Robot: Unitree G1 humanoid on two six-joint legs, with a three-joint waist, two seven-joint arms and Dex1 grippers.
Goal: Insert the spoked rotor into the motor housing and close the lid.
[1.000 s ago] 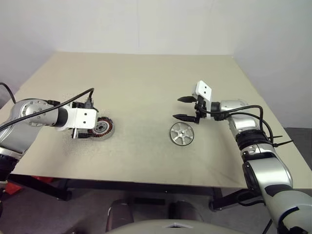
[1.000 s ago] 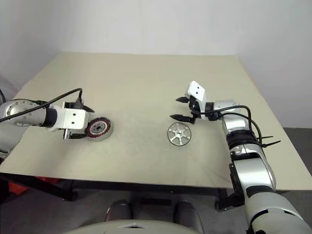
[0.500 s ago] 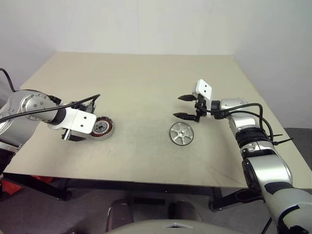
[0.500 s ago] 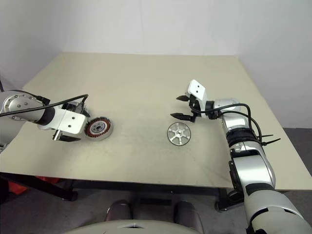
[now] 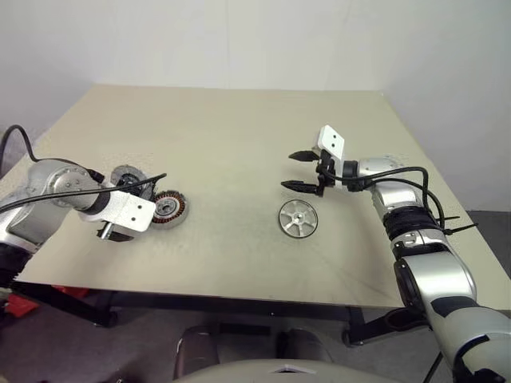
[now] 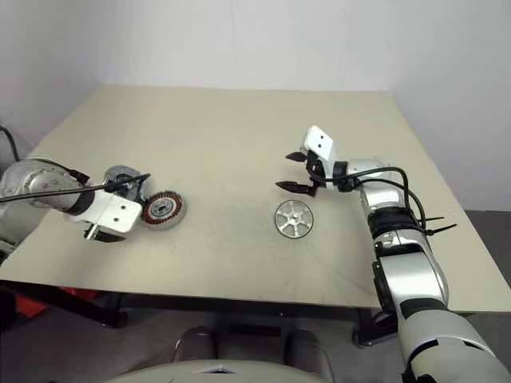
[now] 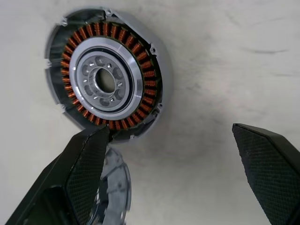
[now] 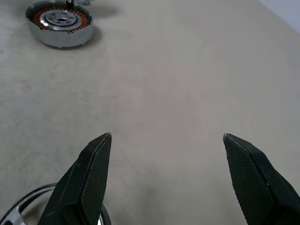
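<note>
Beige table (image 5: 239,128) against a plain white wall, three motor parts on it. What changed: my left arm has pulled back toward the near-left table edge over the last second, which uncovers the lid (image 5: 125,175); it was hidden behind the wrist before. Left end effector (image 7: 171,154) has tipped downward, fingers spread wide, holding nothing. The motor housing (image 5: 168,208) sits on the table just beyond its left fingertip in the left wrist view, copper windings facing up, centre bore empty. The lid's rim peeks out beside that same finger, close to the housing.

Right end effector (image 5: 302,171) has barely moved, maybe a touch higher. Fingers spread, empty, pointing toward the table's left side. The spoked rotor (image 5: 298,218) lies flat just below and slightly nearer to me than those fingertips, not touched; its rim shows at the edge of the right wrist view next to the left finger (image 8: 93,173).

My read: nothing is grasped yet and the rotor isn't inserted. The left arm backing off clears the housing from above. Rotor and housing are well apart, so the rotor needs picking up and carrying across.
</note>
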